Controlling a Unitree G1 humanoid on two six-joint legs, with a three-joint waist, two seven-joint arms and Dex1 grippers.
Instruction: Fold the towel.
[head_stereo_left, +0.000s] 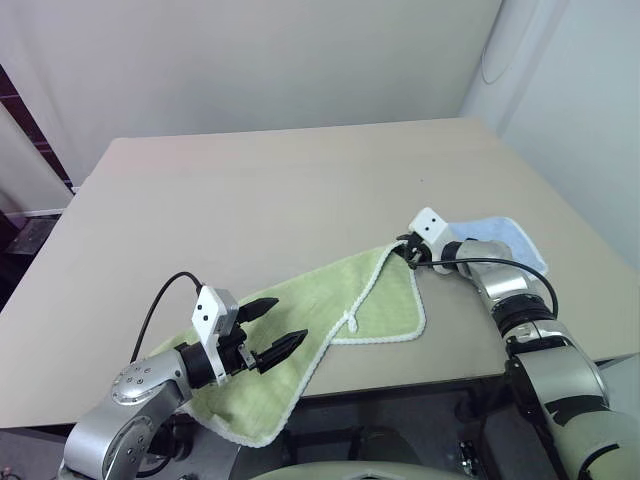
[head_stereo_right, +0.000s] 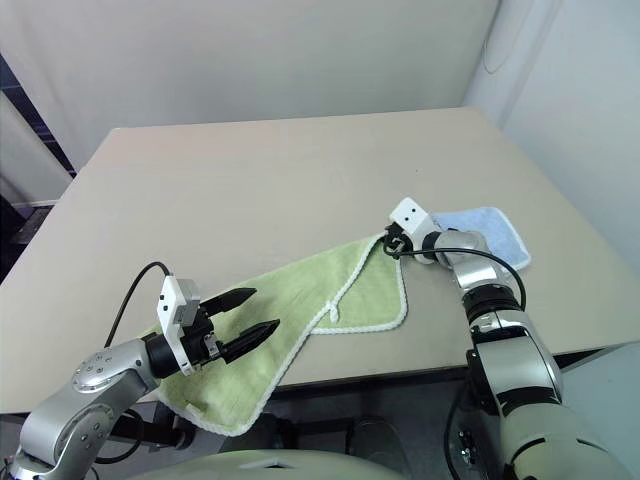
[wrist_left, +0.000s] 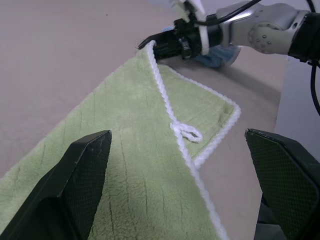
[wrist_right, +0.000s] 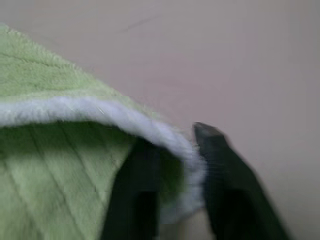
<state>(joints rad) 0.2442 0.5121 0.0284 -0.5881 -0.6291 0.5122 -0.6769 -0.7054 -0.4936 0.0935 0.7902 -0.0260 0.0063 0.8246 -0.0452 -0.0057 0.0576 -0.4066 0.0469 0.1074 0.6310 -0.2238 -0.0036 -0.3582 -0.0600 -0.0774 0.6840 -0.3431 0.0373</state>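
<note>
My right end effector (head_stereo_left: 408, 250) is closing on the towel's (head_stereo_left: 300, 340) far corner. The towel lies diagonally on the desk (head_stereo_left: 280, 200), its near end draping off the edge under my left end effector (head_stereo_left: 276, 328), fingers apart, nearer that end.

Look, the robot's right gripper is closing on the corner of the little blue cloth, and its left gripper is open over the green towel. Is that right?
Not quite. The right gripper is closing on the corner of the green towel, not the blue cloth, which lies untouched beside that arm. The right wrist view shows green fabric and white edging between its fingers. The left gripper is indeed open over the towel.
</note>
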